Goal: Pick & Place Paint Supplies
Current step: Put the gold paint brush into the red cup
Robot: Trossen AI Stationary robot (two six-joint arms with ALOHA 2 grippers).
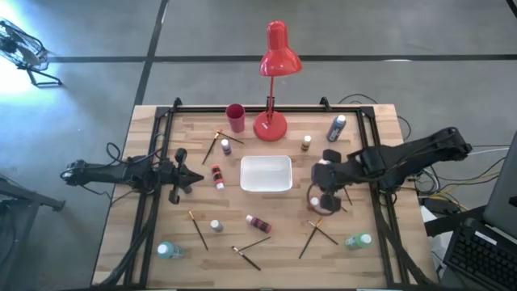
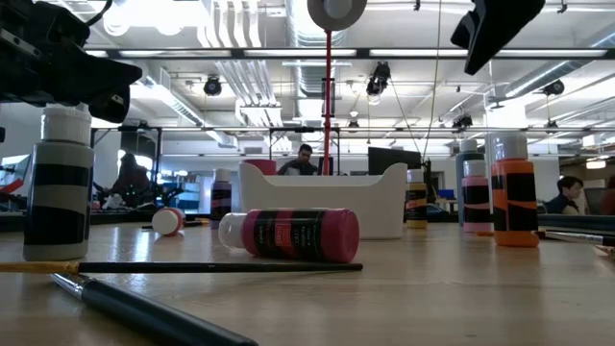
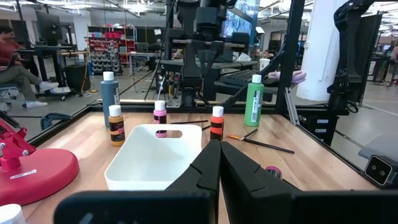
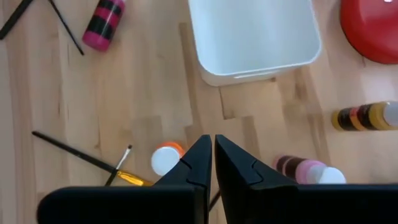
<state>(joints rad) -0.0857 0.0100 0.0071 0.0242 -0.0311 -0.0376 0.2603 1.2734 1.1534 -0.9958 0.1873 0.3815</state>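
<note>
Pale wooden plank surface (image 1: 161, 214) with black rail frame. White rectangular plastic tray (image 1: 266, 174) at centre, nothing in it. Red desk lamp (image 1: 275, 81) and red cup (image 1: 235, 118) behind the tray.

Right gripper (image 1: 325, 183) just right of the tray, above the surface, fingers (image 4: 200, 163) pressed together, nothing between them. In right wrist view, directly below: orange paint bottle with white cap (image 4: 166, 158) upright, pink paint bottle (image 4: 308, 169) beside it, yellow-brown paint bottle (image 4: 367, 116) farther off near the lamp base, none of them touched.

Left gripper (image 1: 192, 179) left of the tray, hovering, fingers (image 3: 208, 167) closed on nothing, pointing toward the tray.

Other paint supplies scattered, all on the surface, none in the tray:
- red-and-white bottle (image 1: 217, 176) lying just left of the tray
- purple bottle (image 1: 225, 146) near crossed thin brushes (image 1: 220, 141) by the cup
- dark blue bottle (image 1: 336, 128) at back right
- small black bottle (image 1: 179, 155) at left
- dark red/pink bottle with black label (image 1: 258, 221) lying in front of the tray; same in low view (image 2: 293, 234), on its side
- grey-capped bottle (image 1: 216, 225) upright at front left
- teal bottle (image 1: 168, 250) upright at front left corner
- green bottle (image 1: 358, 240) upright at front right
- wooden-handled brush (image 1: 198, 229) at front left, two brushes (image 1: 250, 250) at front centre, crossed pair of brushes (image 1: 317, 233) at front right
</note>
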